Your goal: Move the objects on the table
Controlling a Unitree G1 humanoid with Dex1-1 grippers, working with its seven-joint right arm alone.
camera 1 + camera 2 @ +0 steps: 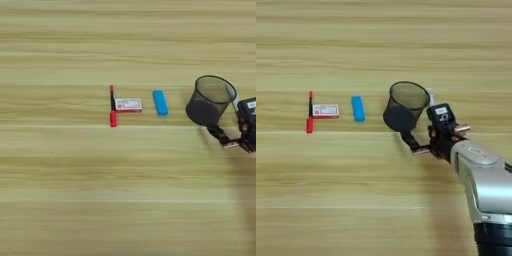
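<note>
1. The table (381, 45) is spreading wide to every side of the right gripper (423, 142).
2. A black mesh cup (404, 106) is tilting just left of the gripper, one black finger (410, 140) lying under its base; whether the fingers are clamping it I cannot tell.
3. The blue oblong block (358, 108) is lying further left, long axis pointing away from the robot.
4. The white-and-red box (325, 110) is lying beyond it, long axis crosswise.
5. The red pen (310, 118), farthest left and touching the box, is pointing away.
</note>
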